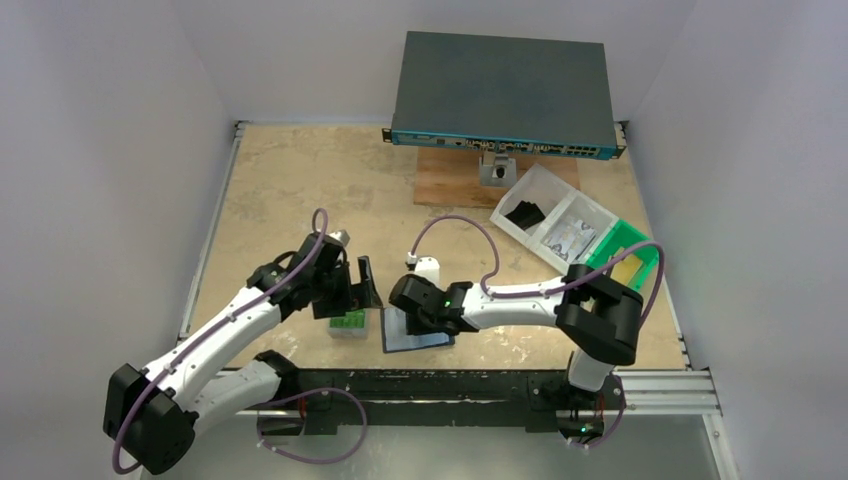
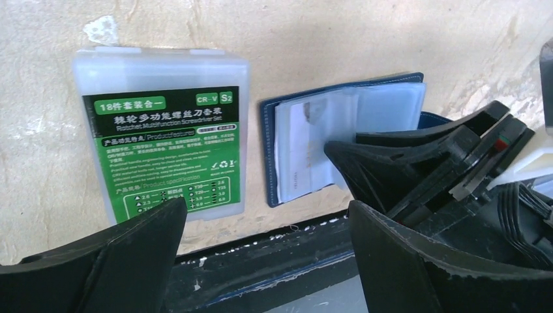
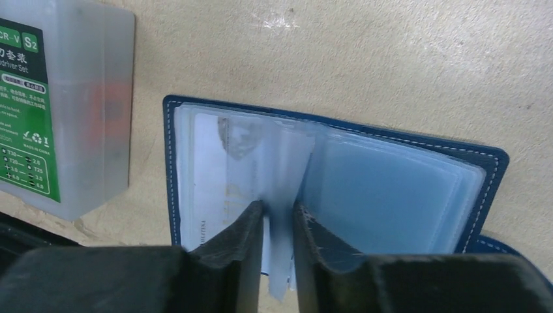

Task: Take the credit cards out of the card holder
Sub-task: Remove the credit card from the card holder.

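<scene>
Card holder (image 3: 391, 182) lies open, sleeves up, at the desk's (image 1: 300, 180) near edge, about mid-width. Its long axis runs along that edge and the spine points to the far edge. Your right pincer (image 3: 277, 208) is clenched on one clear sleeve at the fold. Left pincer (image 2: 264, 205) is released, jaws wide, over the green-label case (image 2: 163, 130) just beside it.

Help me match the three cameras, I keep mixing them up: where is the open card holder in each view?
Top external: card holder low centre, partly under the right hand.
Left wrist: card holder centre-right, open, behind that hand's fingers.
Right wrist: card holder fills the middle, a clear sleeve between the fingers.
Shared landmark: the green-labelled case, just left of it in every view.
</scene>
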Controlling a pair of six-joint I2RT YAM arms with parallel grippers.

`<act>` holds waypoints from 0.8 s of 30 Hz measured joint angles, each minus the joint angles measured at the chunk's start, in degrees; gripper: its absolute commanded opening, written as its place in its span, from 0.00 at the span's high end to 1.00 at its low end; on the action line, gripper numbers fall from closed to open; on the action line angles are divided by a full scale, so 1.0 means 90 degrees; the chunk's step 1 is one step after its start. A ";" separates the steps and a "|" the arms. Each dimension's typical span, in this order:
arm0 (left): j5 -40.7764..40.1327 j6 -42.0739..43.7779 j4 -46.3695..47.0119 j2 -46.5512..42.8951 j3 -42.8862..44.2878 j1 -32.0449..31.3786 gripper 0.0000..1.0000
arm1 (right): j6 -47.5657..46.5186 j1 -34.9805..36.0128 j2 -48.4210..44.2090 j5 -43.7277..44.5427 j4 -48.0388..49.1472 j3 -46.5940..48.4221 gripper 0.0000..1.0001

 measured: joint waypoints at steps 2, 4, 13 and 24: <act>0.0121 0.0041 0.0070 0.0034 0.0000 0.0000 0.12 | 0.0041 -0.0012 -0.0019 -0.0027 0.0165 -0.0107 0.92; 0.0250 0.0073 0.0134 0.0078 0.0000 0.0000 0.19 | 0.0102 -0.0063 -0.0070 -0.0134 0.0432 -0.0272 0.95; 0.0738 0.0092 0.0537 0.0481 0.0000 -0.0253 0.67 | 0.0391 -0.0469 -0.0571 -0.0862 0.1894 -0.1399 0.97; 0.0962 0.0083 0.1277 0.1783 0.0002 -0.0760 1.00 | 0.0520 -0.0969 -0.0772 -0.1780 0.3262 -0.2266 0.97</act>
